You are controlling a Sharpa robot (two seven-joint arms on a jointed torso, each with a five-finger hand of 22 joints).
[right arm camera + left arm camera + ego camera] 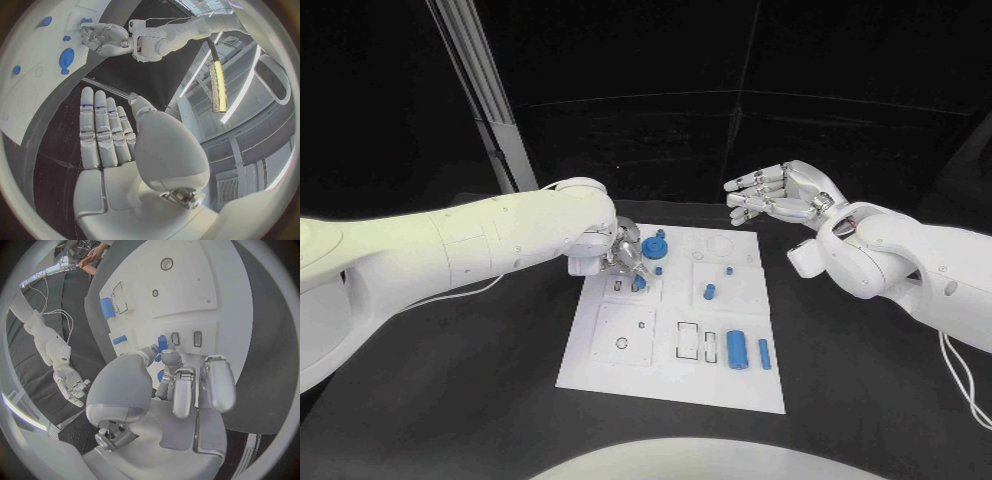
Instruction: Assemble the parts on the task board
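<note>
One blue part (639, 282) sat pinched in the left hand (620, 256) over the board's (678, 375) far-left slots; it likely needed lowering upright. The right hand (783, 193) hovered empty, fingers close together, beyond the board.

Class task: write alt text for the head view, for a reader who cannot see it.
The robot's left hand pinches a small blue part over the far left area of the white task board. Its right hand hangs open above the black table, beyond the board's far right corner. More blue parts lie on the board, among them a round knob and a cylinder.
</note>
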